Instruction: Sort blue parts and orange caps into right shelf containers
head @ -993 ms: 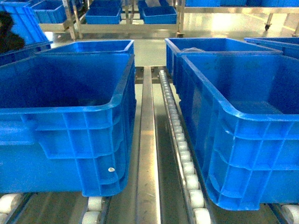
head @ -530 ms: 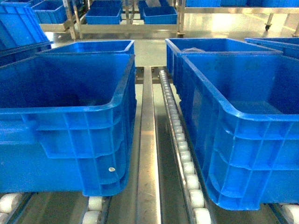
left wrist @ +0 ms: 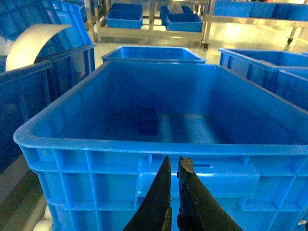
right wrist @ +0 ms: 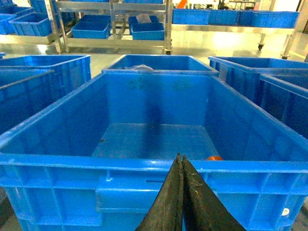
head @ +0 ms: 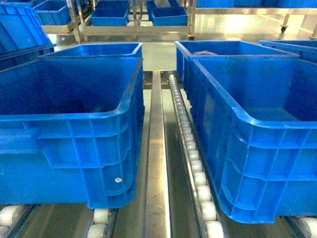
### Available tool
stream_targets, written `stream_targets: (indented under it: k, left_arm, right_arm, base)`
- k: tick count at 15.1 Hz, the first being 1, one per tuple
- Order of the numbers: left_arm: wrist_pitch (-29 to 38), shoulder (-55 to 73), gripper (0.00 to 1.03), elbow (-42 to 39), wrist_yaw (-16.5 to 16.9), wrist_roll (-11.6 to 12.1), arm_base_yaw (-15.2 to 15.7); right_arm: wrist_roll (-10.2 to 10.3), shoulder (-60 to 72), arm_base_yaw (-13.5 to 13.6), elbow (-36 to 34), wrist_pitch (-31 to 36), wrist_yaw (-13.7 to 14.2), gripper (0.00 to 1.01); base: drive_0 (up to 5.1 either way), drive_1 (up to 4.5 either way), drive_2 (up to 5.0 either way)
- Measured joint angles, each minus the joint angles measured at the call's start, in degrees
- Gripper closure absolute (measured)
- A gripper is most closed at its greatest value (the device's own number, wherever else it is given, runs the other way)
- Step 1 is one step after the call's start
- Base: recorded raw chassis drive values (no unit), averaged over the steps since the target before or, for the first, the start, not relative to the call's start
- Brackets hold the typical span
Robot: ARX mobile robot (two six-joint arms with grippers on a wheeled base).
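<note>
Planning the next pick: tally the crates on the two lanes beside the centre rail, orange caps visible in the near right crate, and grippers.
Blue crates: 4
Orange caps: 1 visible
Grippers: 2, left gripper, right gripper
Total: 7

Four blue crates [head: 74, 119] in the head view — two roller lanes [head: 190, 148].
</note>
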Motion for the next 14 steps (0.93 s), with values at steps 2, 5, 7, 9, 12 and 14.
stream_targets:
  k: [2,5,7,9,12,14]
  left_arm:
    - [-5.84,-7.89,1.01,-0.24,-0.02,0.0,0.0]
    - [-12.07,-14.56,1.01,-0.66,-0.02,0.02,0.0]
    - [-15.17,-18.05,1.01,-0.68,-0.02,0.02,0.0]
    - [-19.56,-22.73,1.01,-0.68,-0.02,0.02,0.0]
    - [-24.85,-28.24,1.01,-0.68,-0.02,0.0,0.0]
    - [-27.89,-31.32,1.01,-0.68,-0.02,0.02,0.0]
  right_arm:
    - [0.0,-7.28,0.0,-0.85,-6.82,-0.02,0.99]
    - [0.0,-13.7,0.0,-0.85,-12.13,0.0,0.99]
    - [0.0,-17.33,0.0,-0.87,-15.56,0.0,0.99]
    - [0.0,-22.05,0.0,-0.9,-19.98,0.0,0.99]
    - [0.0,-27.36,0.0,-0.9,-25.07,0.0,0.99]
    - [0.0,-30.36,0.0,-0.9,-28.09,0.0,0.99]
  base:
    - [0.0,0.0,0.0]
    - [0.0,0.0,0.0]
    - [0.0,0.0,0.0]
    - [0.0,0.0,0.0]
    - [0.0,0.0,0.0]
    - [0.0,0.0,0.0]
